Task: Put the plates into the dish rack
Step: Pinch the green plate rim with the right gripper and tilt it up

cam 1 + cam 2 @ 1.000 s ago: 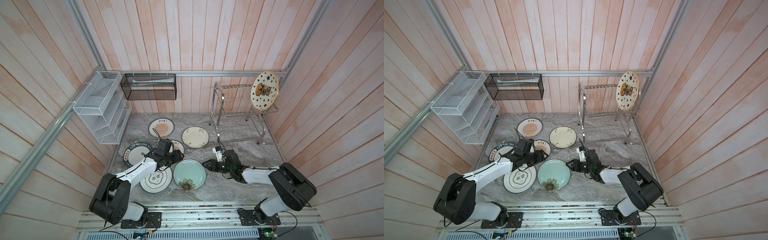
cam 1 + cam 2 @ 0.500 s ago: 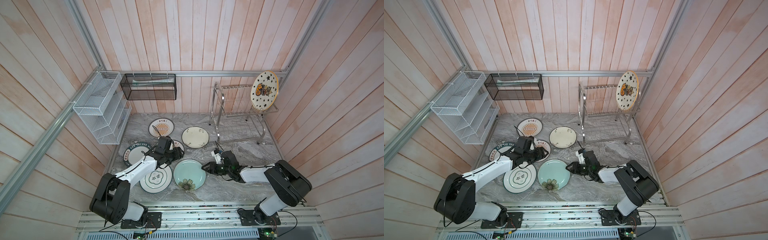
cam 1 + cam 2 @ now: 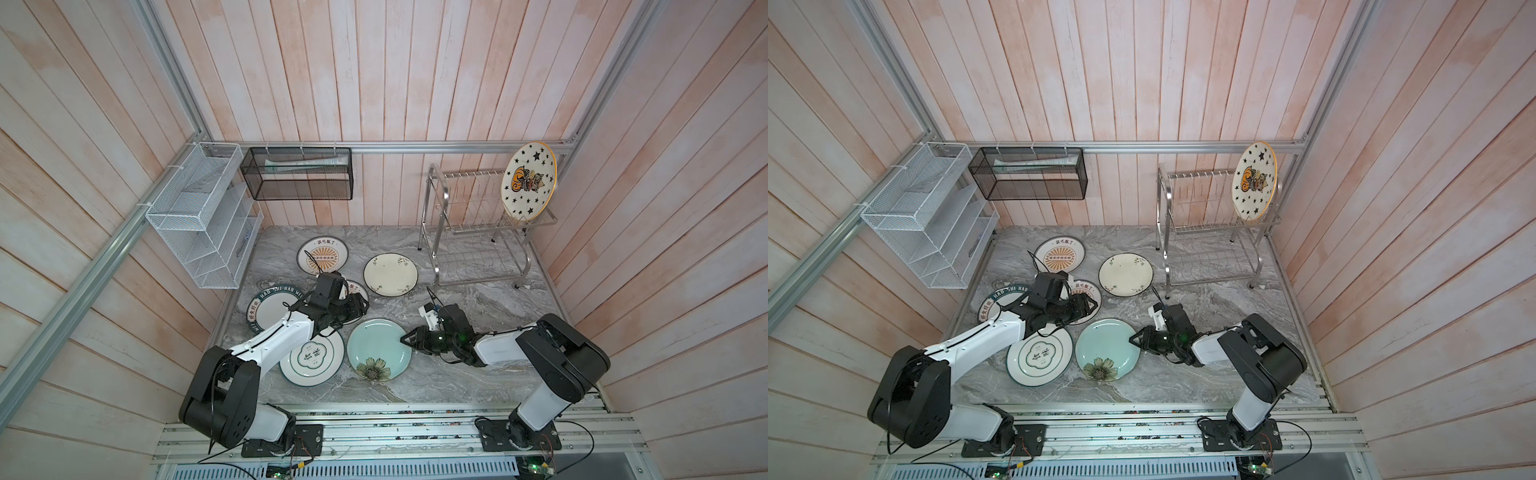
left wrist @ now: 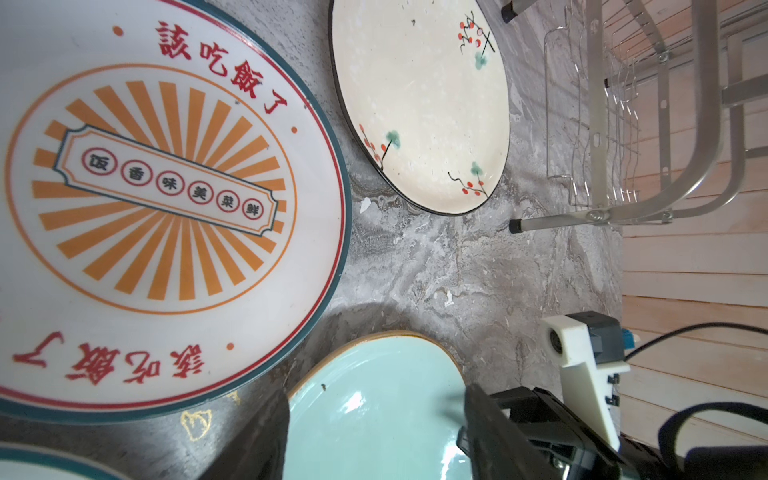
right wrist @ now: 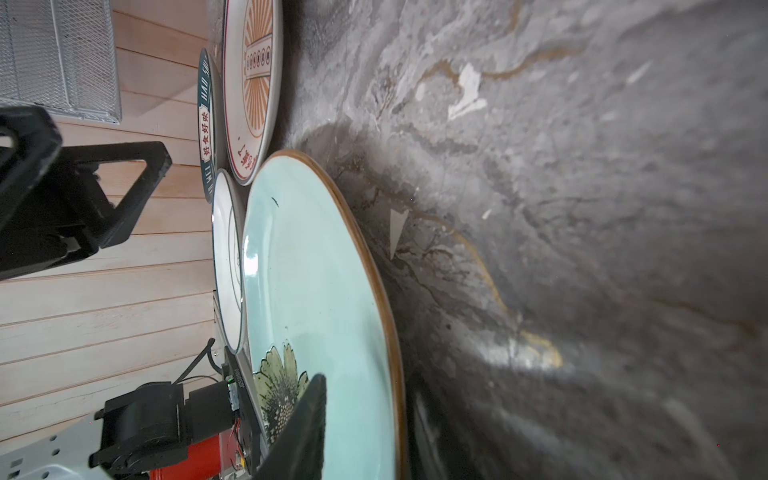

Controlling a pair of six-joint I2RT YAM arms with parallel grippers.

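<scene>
— What is the room like from where you stand?

— A grey marbled tabletop (image 3: 478,305) shut in by pale pink plank walls, with aluminium rails along the corners. A white mesh basket (image 3: 199,216) hangs on the left wall and a black mesh box (image 3: 297,176) on the back wall. The dish rack (image 3: 490,216) stands at the back right. 1 plate is in it, the star plate (image 3: 528,180), upright at the right end of the upper tier.

— And the rest?

— 6 lie flat on the table, left of the rack. The right gripper (image 3: 404,338) is at the right edge of the pale-blue plate (image 3: 374,349). Its jaws straddle the rim, with 1 finger (image 5: 307,415) over the glaze by the flower. They have not clamped yet. The left gripper (image 3: 360,306) hangs over the near sunburst plate (image 4: 166,187) with its fingers spread and nothing between them, just beside the blue plate's far edge. The cream plate (image 3: 390,274) lies between that gripper and the rack.

— Any writing?

— Red 該吃飯了 is printed twice on the near sunburst plate's rim. The dark-green rim plate (image 3: 266,309) reads HAO SHI HAO WEI, with 好食好味 beside it.
</scene>
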